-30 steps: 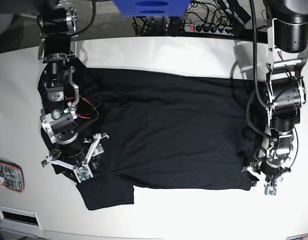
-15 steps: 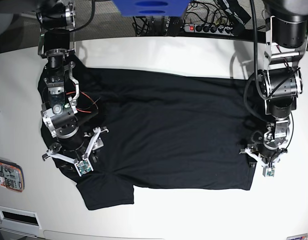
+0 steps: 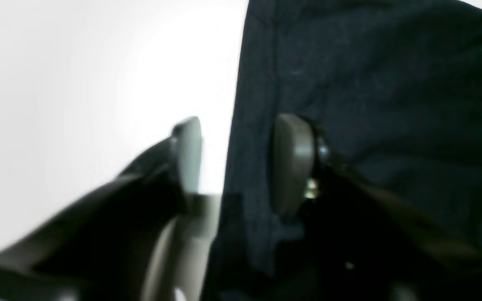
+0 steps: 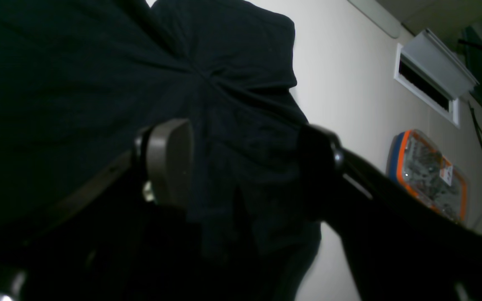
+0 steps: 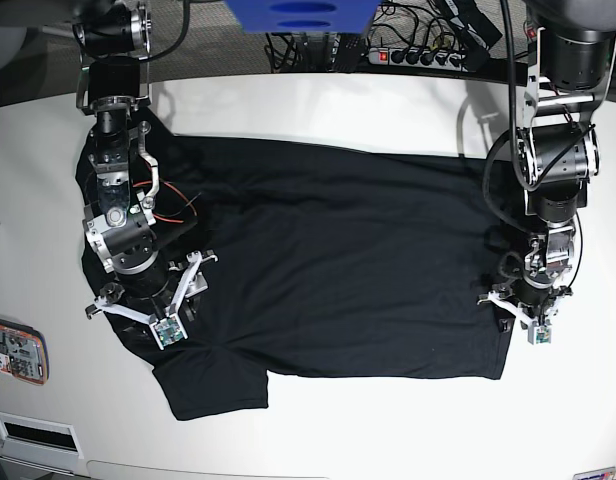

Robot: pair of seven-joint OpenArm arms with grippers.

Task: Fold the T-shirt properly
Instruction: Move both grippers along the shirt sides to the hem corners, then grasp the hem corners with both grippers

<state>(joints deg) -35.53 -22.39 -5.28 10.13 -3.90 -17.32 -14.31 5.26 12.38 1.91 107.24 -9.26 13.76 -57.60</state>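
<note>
The black T-shirt (image 5: 338,270) lies spread flat across the white table (image 5: 318,100), one sleeve (image 5: 213,385) pointing toward the front edge. My left gripper (image 5: 516,310) stands at the shirt's right hem. In the left wrist view my left gripper (image 3: 239,161) is open astride that hem edge (image 3: 245,125); one pad (image 3: 188,154) is over bare table, the other pad (image 3: 291,163) rests on cloth. My right gripper (image 5: 148,300) is open over the shirt's left side near the sleeve. In the right wrist view my right gripper (image 4: 243,165) has wrinkled fabric (image 4: 232,104) between its wide jaws.
An orange-and-blue box (image 5: 16,350) lies at the table's left front edge, also seen as the box (image 4: 427,179) in the right wrist view. A white slotted unit (image 5: 33,432) sits at the front left corner. A power strip (image 5: 418,55) and cables lie behind the table.
My left gripper has moved away from the front edge along the right hem, and its jaws have narrowed. My right gripper has shifted slightly toward the back, still open.
</note>
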